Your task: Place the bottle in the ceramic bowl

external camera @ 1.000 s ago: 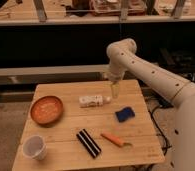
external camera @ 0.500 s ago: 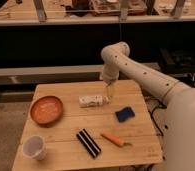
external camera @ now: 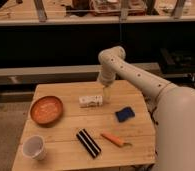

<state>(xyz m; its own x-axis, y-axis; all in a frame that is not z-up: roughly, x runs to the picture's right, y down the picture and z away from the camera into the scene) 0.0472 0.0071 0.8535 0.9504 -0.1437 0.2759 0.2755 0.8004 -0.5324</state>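
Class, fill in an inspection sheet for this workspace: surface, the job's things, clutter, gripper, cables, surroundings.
Surface: wooden slatted table.
Job's things: bottle lies on its side mid-table, outside the ceramic bowl, which sits empty, apart from it, nearer the table's left edge in view.
Clutter: white cup at the near left corner; blue sponge; black striped object; orange object.
Gripper: gripper low at the bottle's right end; contact unclear.
Cables: black cables by the table's right edge.
Surroundings: dark shelving behind the table.

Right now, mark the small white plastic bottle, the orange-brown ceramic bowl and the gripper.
white plastic bottle (external camera: 91, 100): camera view, mid-body.
orange-brown ceramic bowl (external camera: 32, 111): camera view, left rim.
gripper (external camera: 107, 95): camera view, its tip, by the bottle's right end.
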